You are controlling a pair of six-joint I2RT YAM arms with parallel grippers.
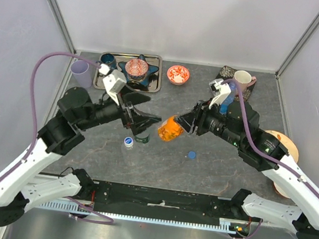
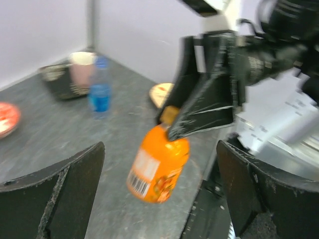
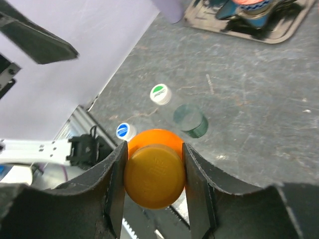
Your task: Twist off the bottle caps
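My right gripper (image 1: 185,124) is shut on the orange cap (image 3: 153,174) of the orange bottle (image 1: 170,128) and holds it tilted above the table centre. My left gripper (image 1: 149,120) is open just left of the bottle, which shows between and beyond its fingers (image 2: 70,194) in the left wrist view (image 2: 157,169). A clear bottle with a white-and-blue cap (image 1: 128,143) stands below. A white-and-green cap (image 3: 160,93) shows beside a green-tinted round piece (image 3: 189,119). A blue cap (image 1: 192,155) lies loose. The blue bottle (image 1: 225,107) stands by the right arm.
A metal tray (image 1: 152,86) at the back holds a red patterned bowl (image 1: 137,67) and a teal cup (image 1: 107,60). A lilac cup (image 1: 82,74) stands to its left. A red bowl (image 1: 178,74), a pink mug (image 1: 243,78) and an orange plate (image 1: 288,150) are to the right.
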